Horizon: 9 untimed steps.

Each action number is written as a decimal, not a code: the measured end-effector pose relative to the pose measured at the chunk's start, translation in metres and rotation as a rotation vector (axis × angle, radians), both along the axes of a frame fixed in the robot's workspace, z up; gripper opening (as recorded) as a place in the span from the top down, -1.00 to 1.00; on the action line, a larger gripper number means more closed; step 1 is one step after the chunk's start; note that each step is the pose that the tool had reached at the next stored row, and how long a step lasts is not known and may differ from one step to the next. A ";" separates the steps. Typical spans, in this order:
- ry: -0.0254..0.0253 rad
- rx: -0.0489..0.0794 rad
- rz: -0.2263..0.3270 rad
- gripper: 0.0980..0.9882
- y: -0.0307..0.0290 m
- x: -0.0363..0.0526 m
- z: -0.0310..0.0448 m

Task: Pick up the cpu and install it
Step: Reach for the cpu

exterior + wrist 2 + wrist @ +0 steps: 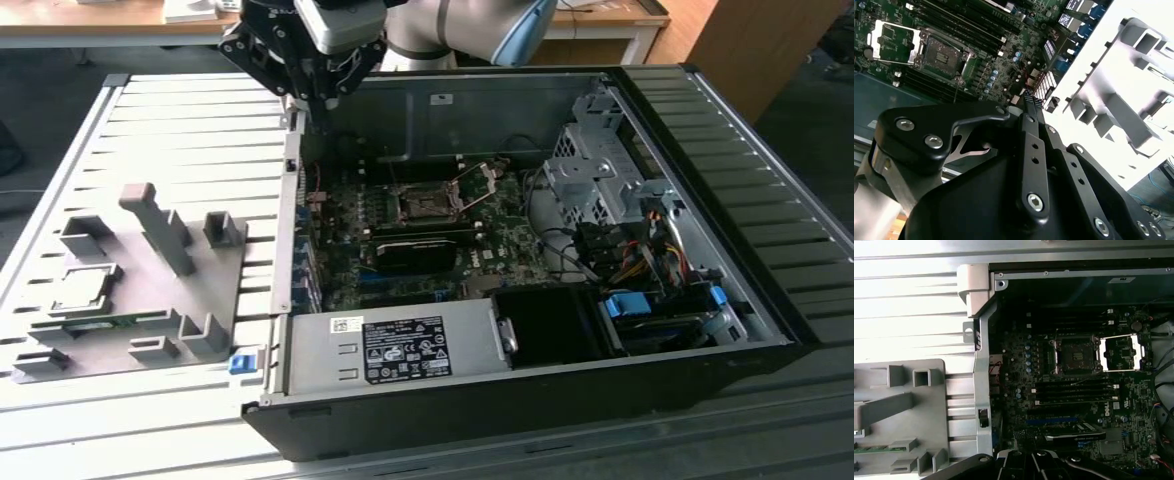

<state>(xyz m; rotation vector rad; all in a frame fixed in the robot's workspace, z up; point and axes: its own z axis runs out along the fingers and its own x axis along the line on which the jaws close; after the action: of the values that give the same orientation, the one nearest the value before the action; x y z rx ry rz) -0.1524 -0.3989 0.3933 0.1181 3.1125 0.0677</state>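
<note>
PC case [534, 400] open, lid off, mobo [507, 240] exposed. Grey holder plate [127, 300] lies just beside it, toward the exterior view's left. 1 arm; gripper [323, 98] hangs high over the case wall on the plate side, pressed together w/ nothing btwn (fingertips [1030, 100] meet in the second wrist view). Socket [427, 205] open, looks empty. Cpu [83, 290] flat on the plate. It is well apart from the gripper, off toward the exterior view's left and lower down, not yet picked.
</note>
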 end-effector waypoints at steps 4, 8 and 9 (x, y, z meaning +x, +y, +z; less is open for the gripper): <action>0.0000 0.000 0.000 0.98 0.0000 -0.0014 0.0000; 0.0000 0.000 0.000 0.98 0.0000 -0.0028 0.0000; 0.0000 0.000 0.000 0.98 0.0000 -0.0031 0.0000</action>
<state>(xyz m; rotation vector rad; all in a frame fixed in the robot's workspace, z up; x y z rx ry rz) -0.1555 -0.3989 0.3933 0.1180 3.1125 0.0676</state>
